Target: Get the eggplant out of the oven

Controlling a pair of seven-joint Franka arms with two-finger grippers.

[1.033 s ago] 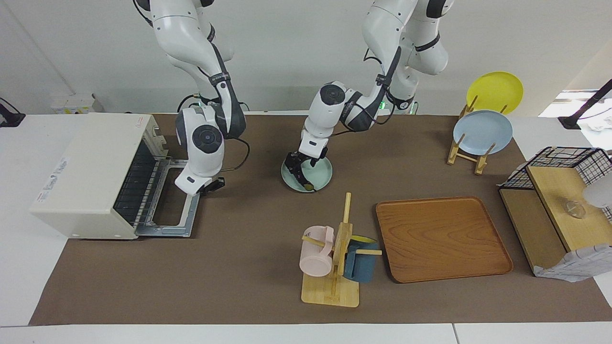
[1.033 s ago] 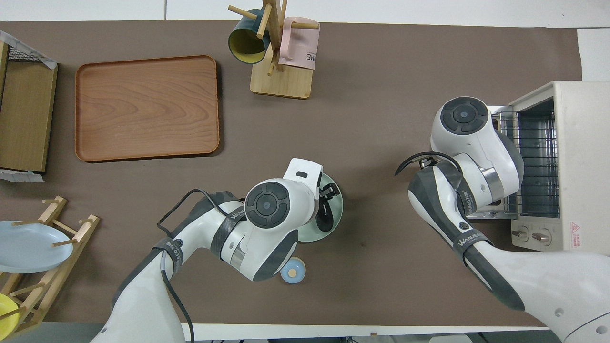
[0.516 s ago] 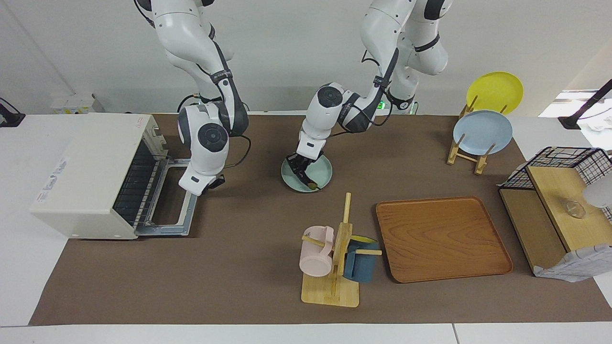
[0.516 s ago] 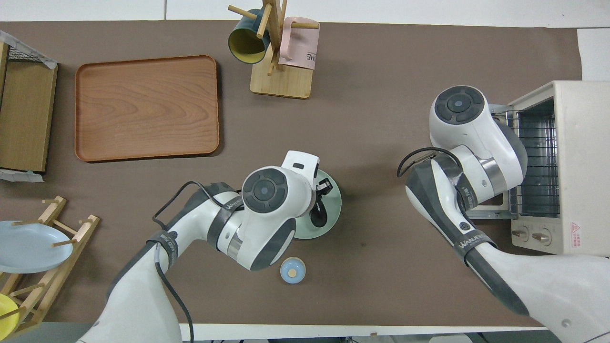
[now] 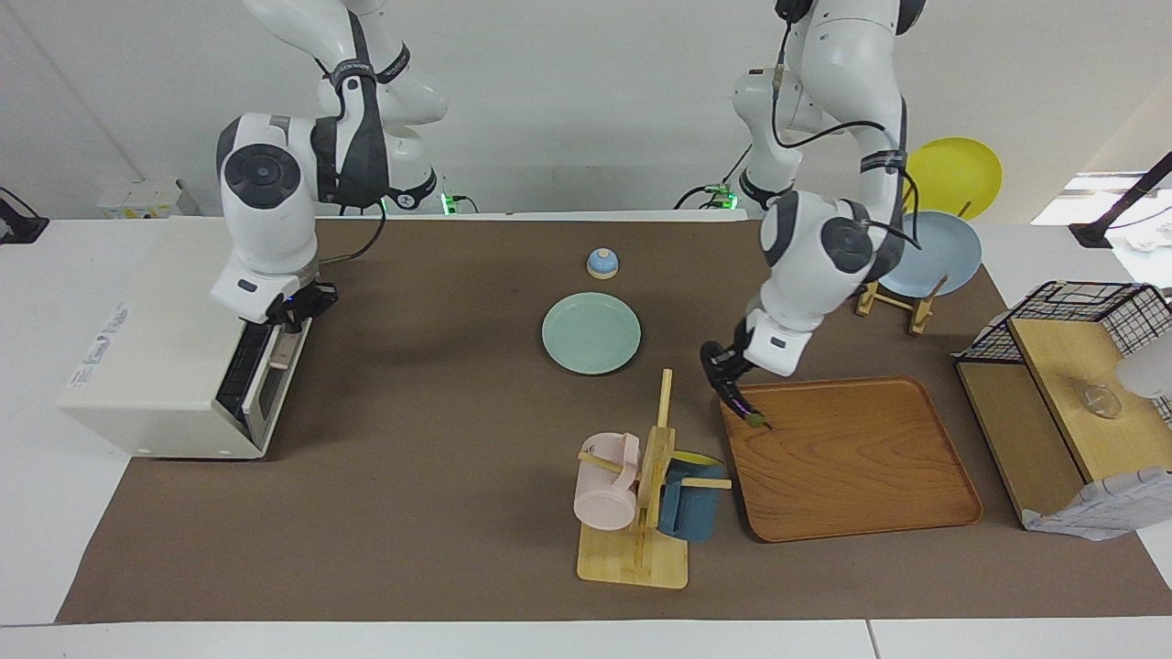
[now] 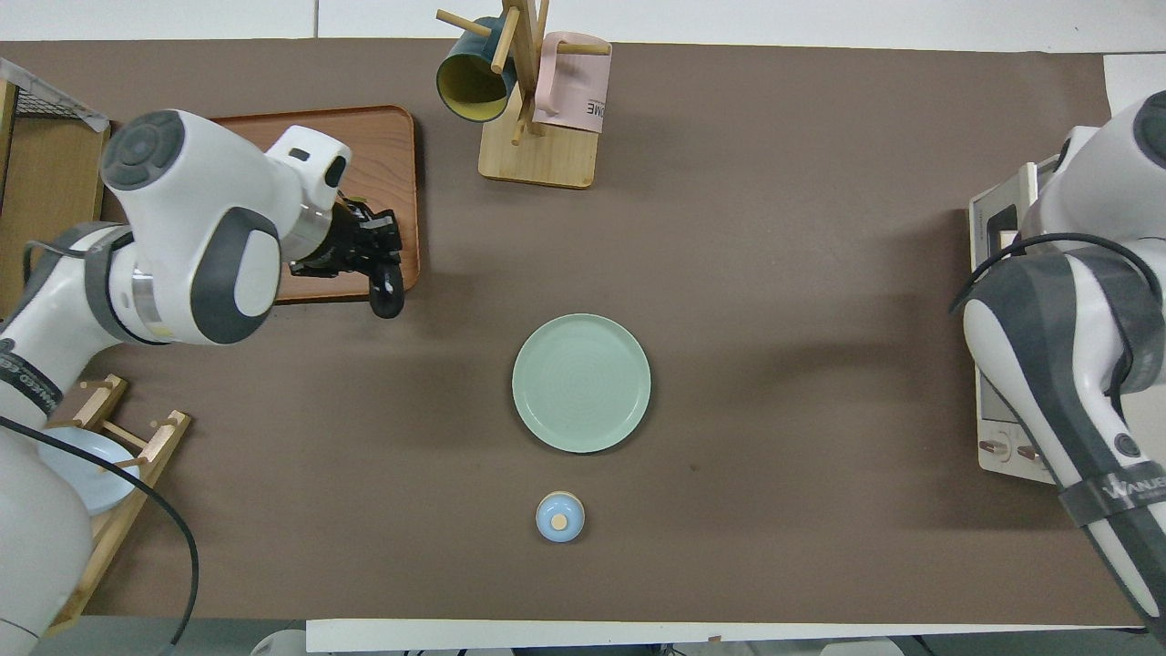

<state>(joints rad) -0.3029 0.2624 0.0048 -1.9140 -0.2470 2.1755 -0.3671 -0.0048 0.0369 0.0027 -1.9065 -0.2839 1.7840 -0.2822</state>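
While over the tray (image 5: 851, 458), left tool (image 5: 732, 389) grips eggplant (image 5: 743, 403).

The left gripper (image 5: 723, 371) hangs over the corner of the tray (image 5: 851, 458) closest to the plate (image 5: 591, 332), with the eggplant (image 5: 746, 407) poking down out of it right above the tray's edge. The mug rack (image 5: 641, 499) sits just beside that gripper, the plate is a bit toward the right arm's end from it, and the little bell (image 5: 602, 264) is nearer the robots than the plate. Way down at the right arm's end, the right gripper (image 5: 298, 307) is up against the top edge of the oven (image 5: 165, 348) door.
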